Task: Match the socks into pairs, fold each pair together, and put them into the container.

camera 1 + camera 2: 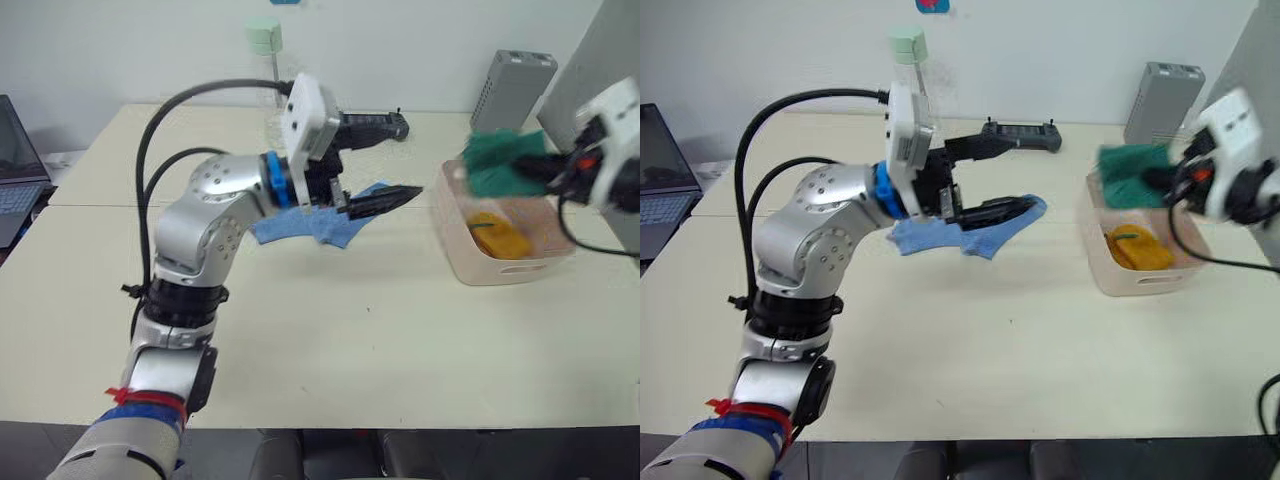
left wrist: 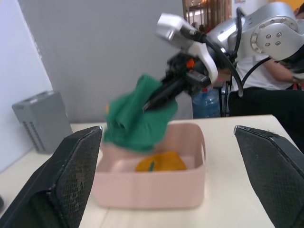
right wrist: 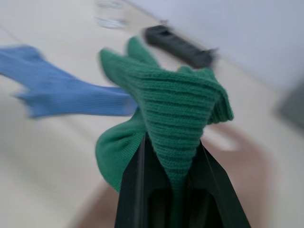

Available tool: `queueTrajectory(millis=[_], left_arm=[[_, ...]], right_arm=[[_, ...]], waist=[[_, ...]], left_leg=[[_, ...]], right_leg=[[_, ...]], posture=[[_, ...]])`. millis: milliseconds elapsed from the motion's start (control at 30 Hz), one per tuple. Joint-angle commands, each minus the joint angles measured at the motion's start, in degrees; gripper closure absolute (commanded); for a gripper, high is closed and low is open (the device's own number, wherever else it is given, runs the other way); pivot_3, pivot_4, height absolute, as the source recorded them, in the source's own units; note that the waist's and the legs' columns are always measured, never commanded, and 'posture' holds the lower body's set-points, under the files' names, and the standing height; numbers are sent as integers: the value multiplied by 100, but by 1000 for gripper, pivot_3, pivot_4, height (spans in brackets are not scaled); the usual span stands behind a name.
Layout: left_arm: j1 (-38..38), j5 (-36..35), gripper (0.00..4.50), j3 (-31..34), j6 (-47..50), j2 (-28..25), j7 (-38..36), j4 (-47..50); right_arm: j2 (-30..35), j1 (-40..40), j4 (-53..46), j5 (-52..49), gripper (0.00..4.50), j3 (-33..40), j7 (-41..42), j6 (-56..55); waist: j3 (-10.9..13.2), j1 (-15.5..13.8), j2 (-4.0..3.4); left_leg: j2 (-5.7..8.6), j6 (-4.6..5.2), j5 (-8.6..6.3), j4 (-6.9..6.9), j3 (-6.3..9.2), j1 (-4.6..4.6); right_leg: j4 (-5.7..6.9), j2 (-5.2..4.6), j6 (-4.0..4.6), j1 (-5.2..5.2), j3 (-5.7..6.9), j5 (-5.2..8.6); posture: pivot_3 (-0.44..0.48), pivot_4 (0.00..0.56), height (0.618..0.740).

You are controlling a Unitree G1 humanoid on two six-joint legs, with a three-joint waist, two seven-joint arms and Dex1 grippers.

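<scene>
Left to right across the table (image 1: 330,350). The left gripper (image 1: 990,180) hangs above the blue socks (image 1: 970,232), its fingers spread wide and holding nothing; in its wrist view both pads sit far apart at the picture's edges. The blue socks lie flat on the table, overlapping, at about 9 o'clock from the bin (image 1: 500,262) and well apart from it. A black handset (image 1: 1020,133) rests behind them, at their 12 o'clock.

The pink bin stands at the right of the table. A yellow bundle (image 1: 500,238) already lies inside it. The right gripper (image 2: 161,95) is directly above the bin's far end, fingers clenched on the green socks (image 1: 503,162), which hang bunched from the grip and clear of the rim. A grey box (image 1: 512,88) stands at the bin's 12 o'clock.

Assessment: the step in hand is depositing the green pair, the second of three. The next move calls for lowering the bundle beside the yellow one and releasing it inside the walls, so that it does not unfold or catch the rim. The blue pair has yet to be folded.
</scene>
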State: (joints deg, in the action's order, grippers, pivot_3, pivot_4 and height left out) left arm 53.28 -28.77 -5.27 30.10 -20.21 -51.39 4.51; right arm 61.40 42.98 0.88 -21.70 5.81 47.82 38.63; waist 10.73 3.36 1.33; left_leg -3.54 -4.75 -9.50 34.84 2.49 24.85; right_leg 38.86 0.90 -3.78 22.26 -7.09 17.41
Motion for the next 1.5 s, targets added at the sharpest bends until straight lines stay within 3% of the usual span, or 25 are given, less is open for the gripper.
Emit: queueTrajectory(millis=[33, 200, 367, 533, 767, 1100, 1200, 1233, 1433, 1500], left_arm=[[211, 258, 34, -215, -368, 425, 207, -326], [155, 461, 34, -494, -484, 781, 289, -352], [-140, 528, 34, -600, -249, 748, 380, -18], [-254, 699, 34, -649, -232, 672, 448, 58], [-290, 731, 34, -572, -275, 583, 406, -28], [-144, 804, 0, -554, -501, 612, 276, -354], [-128, 831, 0, -518, -584, 549, 224, -455], [-126, 840, 0, -511, -605, 532, 211, -475], [-148, 824, 0, -533, -613, 616, 205, -419], [-148, 814, 0, -540, -611, 668, 228, -383]], right_arm=[[185, 145, 1063, 1363, 4500, -730, 277, -2294], [-136, 727, 2830, 2986, 4500, -1775, -95, -4691], [-612, 1426, 4311, 4042, 4500, -2297, -784, -6118], [-652, 1644, 4895, 4847, 4500, -2778, -906, -6984], [-466, 1673, 5143, 4974, 4500, -2930, -5, -7689], [-495, 1939, 5139, 4179, 1227, -2616, 1730, -7451], [-344, 2208, 4906, 3803, 212, -2522, 2953, -6817], [-307, 2375, 4866, 3717, 52, -2485, 3294, -6608], [-355, 2964, 4665, 3357, 52, -2232, 4174, -5478], [-389, 3236, 4884, 3620, 52, -2250, 3674, -5651]], waist=[[0, 49, 0], [13, 177, -26], [13, 165, -27], [13, 104, -27], [14, 32, -28], [13, 26, -29], [14, 22, -31], [16, 15, -34], [20, -2, -42], [20, -1, -42]], left_leg=[[0, 0, 0, 1, -6, -2], [3, 0, 0, 1, -20, -1], [4, -1, 1, 0, -22, -9], [6, -1, 1, 1, -19, -7], [9, -2, 1, 2, -17, -8], [8, -2, 2, 7, -15, -11], [8, -2, 2, 8, -13, -12], [8, -2, 2, 8, -13, -11], [8, -2, 2, 8, -9, -11], [8, -2, 2, 8, -9, -11]], right_leg=[[1, 0, -1, 1, -5, 0], [9, -1, -3, 7, -23, -3], [14, -2, 3, 4, -24, -6], [14, -4, 24, 2, -21, -19], [13, -7, 25, -1, -19, -19], [18, -7, 24, -6, -17, -21], [19, -7, 24, -7, -15, -21], [19, -7, 24, -7, -14, -21], [19, -7, 25, -8, -10, -21], [19, -7, 25, -8, -10, -21]], posture=[[0, 150, 740], [0, 150, 740], [0, 150, 740], [0, 150, 740], [0, 150, 740], [0, 150, 740], [0, 150, 740], [0, 150, 740], [0, 150, 740], [0, 150, 740]])
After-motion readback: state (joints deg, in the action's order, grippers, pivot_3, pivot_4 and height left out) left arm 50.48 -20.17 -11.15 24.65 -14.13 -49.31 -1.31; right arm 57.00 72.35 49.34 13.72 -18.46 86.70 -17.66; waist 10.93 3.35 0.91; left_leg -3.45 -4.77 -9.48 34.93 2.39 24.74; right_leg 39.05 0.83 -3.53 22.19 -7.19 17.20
